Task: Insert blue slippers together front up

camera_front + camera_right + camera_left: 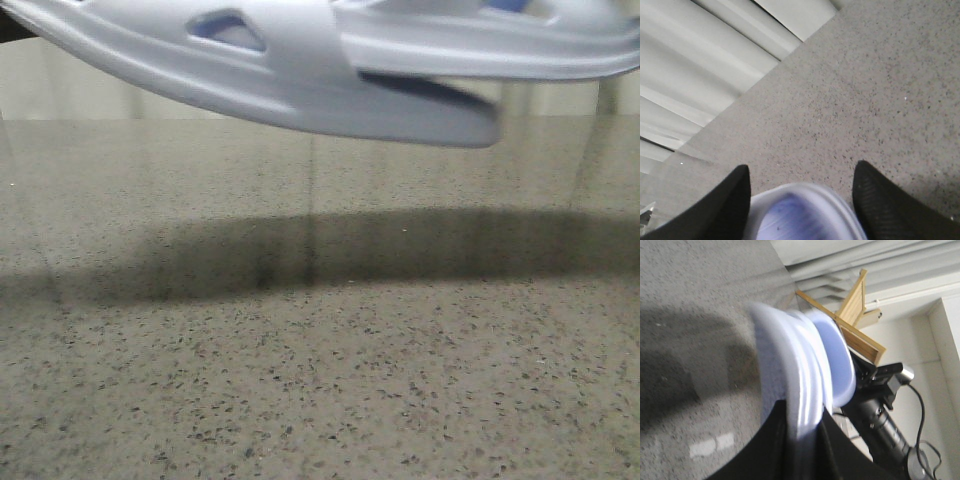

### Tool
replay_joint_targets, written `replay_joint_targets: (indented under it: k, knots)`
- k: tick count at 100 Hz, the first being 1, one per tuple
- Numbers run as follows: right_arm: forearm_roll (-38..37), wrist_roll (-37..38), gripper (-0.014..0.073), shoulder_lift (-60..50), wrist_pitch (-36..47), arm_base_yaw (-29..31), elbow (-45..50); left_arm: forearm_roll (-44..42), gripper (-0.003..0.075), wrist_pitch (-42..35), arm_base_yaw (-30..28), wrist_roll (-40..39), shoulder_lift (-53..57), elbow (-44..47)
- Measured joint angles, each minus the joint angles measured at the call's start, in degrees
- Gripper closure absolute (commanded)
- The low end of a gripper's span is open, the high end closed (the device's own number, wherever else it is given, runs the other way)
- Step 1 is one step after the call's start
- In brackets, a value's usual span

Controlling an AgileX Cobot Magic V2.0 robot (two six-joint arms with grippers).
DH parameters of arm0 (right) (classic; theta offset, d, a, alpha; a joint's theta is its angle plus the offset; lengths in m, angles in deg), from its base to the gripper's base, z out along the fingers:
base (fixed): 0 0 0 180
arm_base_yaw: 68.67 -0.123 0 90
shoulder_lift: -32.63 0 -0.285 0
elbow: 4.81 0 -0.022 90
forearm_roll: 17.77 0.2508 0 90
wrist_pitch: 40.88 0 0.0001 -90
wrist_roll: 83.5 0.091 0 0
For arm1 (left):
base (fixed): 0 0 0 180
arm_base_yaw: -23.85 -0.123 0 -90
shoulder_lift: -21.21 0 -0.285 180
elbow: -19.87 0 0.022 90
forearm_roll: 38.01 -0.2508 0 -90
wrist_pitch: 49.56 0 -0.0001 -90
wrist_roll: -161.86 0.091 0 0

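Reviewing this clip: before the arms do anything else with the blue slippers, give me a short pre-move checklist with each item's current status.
1. Left gripper clamped on the blue slippers: ok.
2. Slippers lifted clear of the table: ok, shadow beneath them.
3. Slippers nested together: ok, layers stacked in the left wrist view.
4. Right gripper closed on a slipper: cannot tell; fingers straddle it with gaps.
5. Fronts pointing up: no.
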Motion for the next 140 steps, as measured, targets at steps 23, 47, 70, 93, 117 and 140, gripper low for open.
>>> replay_joint_targets:
  k: [23,47,70,93,117,140]
  knots:
    - [-1.3,-1.1,0.0206,-6.0,-0.2,3.9,-0.2,-1.1,0.0704,2.3,0.2,0.0,0.0,0.0]
    - [-1.5,-4.6,0.0206,-12.2,0.3,7.6,-0.2,-1.2,0.0704,3.0,0.3,0.0,0.0,0.0]
    - [-1.5,-5.2,0.0206,-16.2,1.7,8.8,-0.2,-1.3,0.0704,3.0,0.3,0.0,0.0,0.0]
    - [-1.5,-5.6,0.0206,-16.7,1.6,8.8,-0.2,-1.3,0.0704,3.0,0.3,0.5,0.0,0.0]
    - [-1.5,-5.6,0.0206,-16.7,0.1,8.8,-0.2,-1.3,0.0704,1.6,0.3,1.9,0.0,0.0]
    - [-1.5,-5.6,0.0206,-16.7,-0.2,8.8,-0.2,-1.3,0.0704,0.9,0.3,5.6,-3.7,0.0]
